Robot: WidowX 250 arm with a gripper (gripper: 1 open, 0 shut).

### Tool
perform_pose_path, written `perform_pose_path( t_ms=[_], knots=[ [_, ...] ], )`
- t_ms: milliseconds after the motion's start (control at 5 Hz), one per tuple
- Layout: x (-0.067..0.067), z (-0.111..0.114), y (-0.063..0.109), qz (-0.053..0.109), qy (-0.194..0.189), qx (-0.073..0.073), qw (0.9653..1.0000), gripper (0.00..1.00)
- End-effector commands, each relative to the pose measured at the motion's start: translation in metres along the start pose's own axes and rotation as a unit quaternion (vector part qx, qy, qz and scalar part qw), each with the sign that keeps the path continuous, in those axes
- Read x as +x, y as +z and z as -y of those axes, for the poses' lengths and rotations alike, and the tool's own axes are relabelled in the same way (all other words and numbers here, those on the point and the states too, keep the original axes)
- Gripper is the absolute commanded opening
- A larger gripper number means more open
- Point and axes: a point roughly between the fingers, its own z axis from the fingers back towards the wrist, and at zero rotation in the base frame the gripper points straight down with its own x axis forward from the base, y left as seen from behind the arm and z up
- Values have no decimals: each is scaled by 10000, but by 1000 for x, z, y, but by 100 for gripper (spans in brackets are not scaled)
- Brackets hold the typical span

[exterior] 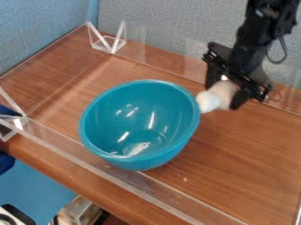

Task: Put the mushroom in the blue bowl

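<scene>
Mushroom (212, 99), cream-white and small, held off the surface between the black fingers (226, 90) of my arm (261, 33). I see the fingers drawn narrow around it, one on either side, with the pale rounded end poking out toward the lower left. It hangs just beside the right rim of the blue bowl (139, 124), at about the height of that rim and not over the hollow; whether it brushes the rim I cannot tell. I cannot make out the cap's colour from this view, since the piece reads as a single pale lump.

The bowl is round, glossy and teal-blue, much wider than the mushroom, and sits upright on the brown wooden surface (70, 75) near the middle of my picture. A whitish patch shows low on its inner wall toward the front; I cannot tell whether that is a glare or an object.

The arm comes down from the upper right, its black body steeply angled toward the surface, with the fingers at its lower end.

A low clear plastic wall (141, 180) runs along the front edge of the surface and another along the left side. In the far left corner a clear plastic bracket (108, 39) stands upright against the wall. Behind the surface is a blue-grey backdrop (165, 22).
</scene>
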Motion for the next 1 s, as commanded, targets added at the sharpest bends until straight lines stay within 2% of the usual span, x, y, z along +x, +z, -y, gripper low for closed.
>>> perform_pose_path(
  t_ms=[0, 200, 400, 800],
  knots=[
    [-17, -33, 8, 44, 792, 119, 9968, 0],
    [-32, -50, -4, -134, 1069, 181, 9940, 0],
    [-36, -47, -19, -286, 1191, 142, 9924, 0],
    [-25, -39, -36, -318, 727, -42, 9968, 0]
  ],
)
